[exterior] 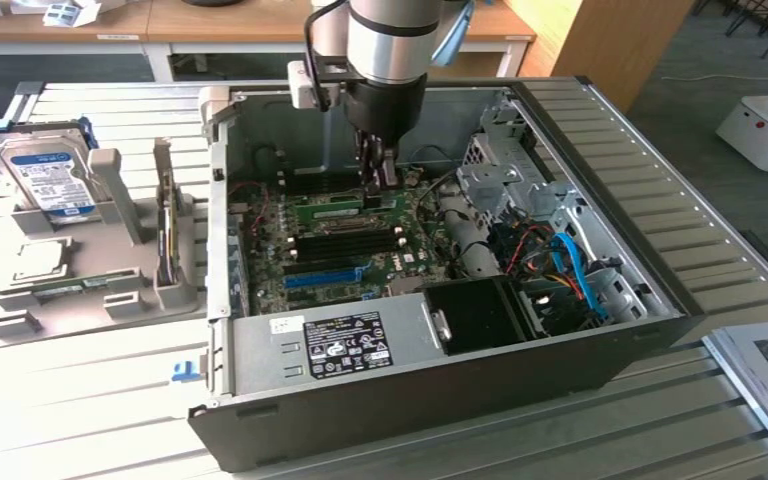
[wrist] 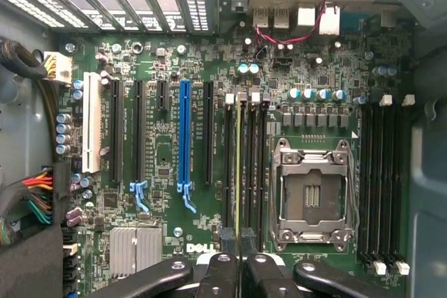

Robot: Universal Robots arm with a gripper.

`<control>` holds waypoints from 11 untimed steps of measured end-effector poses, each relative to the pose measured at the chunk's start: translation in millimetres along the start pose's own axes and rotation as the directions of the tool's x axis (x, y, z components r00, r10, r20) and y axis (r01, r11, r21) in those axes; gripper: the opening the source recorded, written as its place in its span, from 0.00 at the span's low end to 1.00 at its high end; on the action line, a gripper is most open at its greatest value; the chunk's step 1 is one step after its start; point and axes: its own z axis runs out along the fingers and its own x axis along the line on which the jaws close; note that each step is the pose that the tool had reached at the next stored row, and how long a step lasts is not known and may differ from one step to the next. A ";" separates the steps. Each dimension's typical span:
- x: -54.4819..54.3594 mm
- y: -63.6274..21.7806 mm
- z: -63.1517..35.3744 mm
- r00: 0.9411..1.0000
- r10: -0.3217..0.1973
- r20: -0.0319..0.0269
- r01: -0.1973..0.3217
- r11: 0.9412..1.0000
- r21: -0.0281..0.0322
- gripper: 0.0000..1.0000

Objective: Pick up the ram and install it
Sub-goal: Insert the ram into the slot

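The ram (wrist: 238,165) is a thin green stick that I see edge-on, running straight out from between my fingertips over the black memory slots beside the CPU socket (wrist: 312,197). My gripper (wrist: 238,246) is shut on it. In the exterior view the gripper (exterior: 379,185) reaches down into the open computer case (exterior: 424,410). The green ram (exterior: 335,208) lies level just over the motherboard at its tip. Whether the stick is seated in a slot or held just above it I cannot tell.
A long blue slot (wrist: 184,137) and black expansion slots lie beside the memory slots. More memory slots (wrist: 384,186) sit past the socket. A black fan (exterior: 484,315) and cables (exterior: 571,270) crowd the case. Outside, a hard drive (exterior: 51,175) stands in a grey holder (exterior: 91,280).
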 end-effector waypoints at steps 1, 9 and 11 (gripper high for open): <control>0.0 -0.3 0.0 1.000 0.000 0.000 0.000 1.000 0.000 0.12; 0.0 -0.3 1.9 1.000 0.000 0.000 0.000 1.000 0.000 0.12; 0.0 -0.3 3.5 1.000 0.000 0.000 0.000 1.000 0.000 0.12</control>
